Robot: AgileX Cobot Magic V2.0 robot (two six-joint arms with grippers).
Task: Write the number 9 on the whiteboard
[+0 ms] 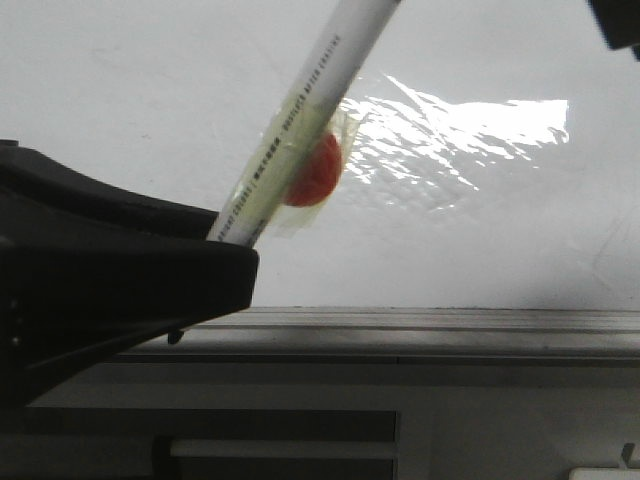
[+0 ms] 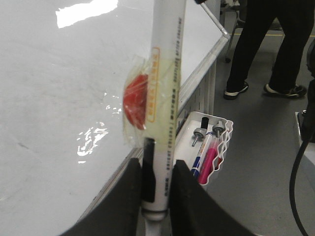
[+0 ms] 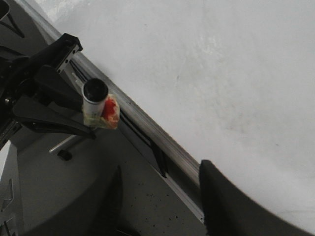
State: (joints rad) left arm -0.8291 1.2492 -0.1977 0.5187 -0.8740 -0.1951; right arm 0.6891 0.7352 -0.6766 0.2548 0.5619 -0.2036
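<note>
The left hand [image 2: 156,189] grips a white marker [image 2: 165,83], its barrel slanting toward one o'clock before the whiteboard [image 1: 480,240]. The right hand [image 3: 160,196] hangs open over the ledge [image 3: 147,132]. No stroke shows.

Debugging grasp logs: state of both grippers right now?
Left gripper: closed on the white marker.
Right gripper: open, nothing between its fingers.

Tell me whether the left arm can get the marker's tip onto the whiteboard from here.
Probably yes: the left claw grips the marker beside the whiteboard, and nothing shows between them, with the tip in view just below the claw.
</note>
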